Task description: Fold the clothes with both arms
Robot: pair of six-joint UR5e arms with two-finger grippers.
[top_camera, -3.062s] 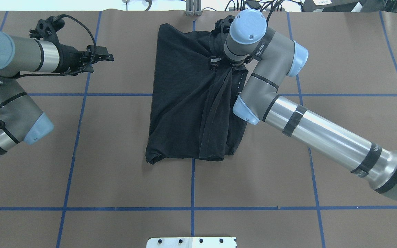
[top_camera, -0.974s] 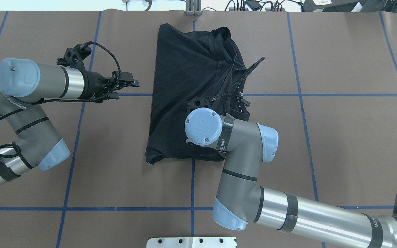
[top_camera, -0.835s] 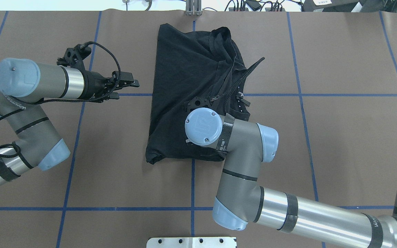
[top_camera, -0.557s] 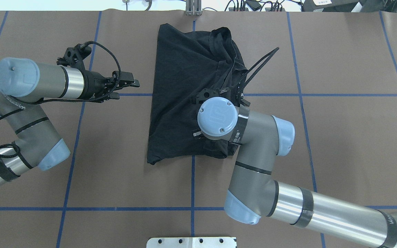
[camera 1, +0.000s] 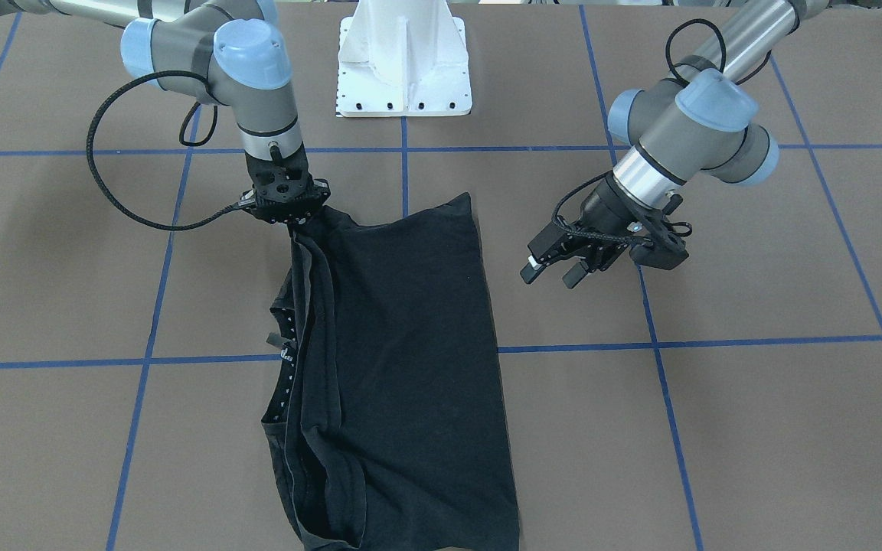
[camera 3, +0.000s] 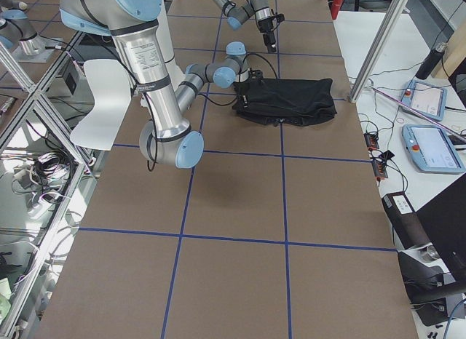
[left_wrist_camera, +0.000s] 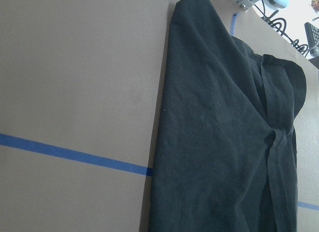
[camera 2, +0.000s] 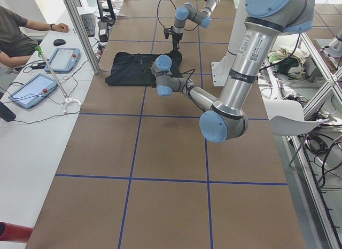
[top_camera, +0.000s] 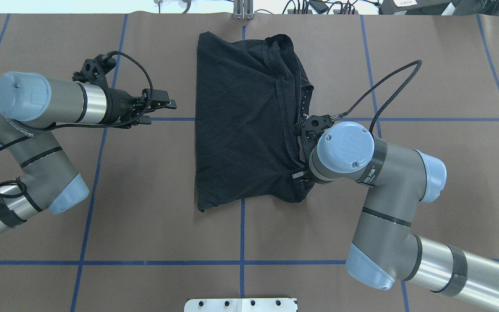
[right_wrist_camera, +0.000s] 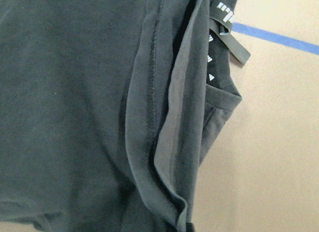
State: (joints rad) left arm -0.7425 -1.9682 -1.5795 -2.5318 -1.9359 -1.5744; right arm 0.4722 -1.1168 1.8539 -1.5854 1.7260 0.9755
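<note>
Brown covering spans the whole table (top_camera: 59,216), ruled into big squares by blue tape lines (top_camera: 145,262). Across it we see the two arms. The right arm (top_camera: 388,208) reaches in over the shirt's near right part, and the left arm (top_camera: 37,104) is bent off to the other side.

Between them, in the far middle of the table, lies the black shirt (top_camera: 241,130). It is doubled lengthwise into a tall panel, with its chest print hidden from us. Its right side is bunched in long ridges, which we take to be why the right arm works there.

The right claw (camera 1: 292,214) points straight down at the shirt's near right corner. Cloth rises to it in a peak, so we judge it clamped on a pinch of shirt, though the tips are buried. We think it holds there to pull that side straight.

The left claw (camera 1: 550,273) hangs near the shirt's left edge, apart from it. Its fingers are spread and hold nothing, likely ready to help.

Smallest, the collar (top_camera: 303,102) with white marks and a loose label (right_wrist_camera: 234,43) pokes out along the right side.
</note>
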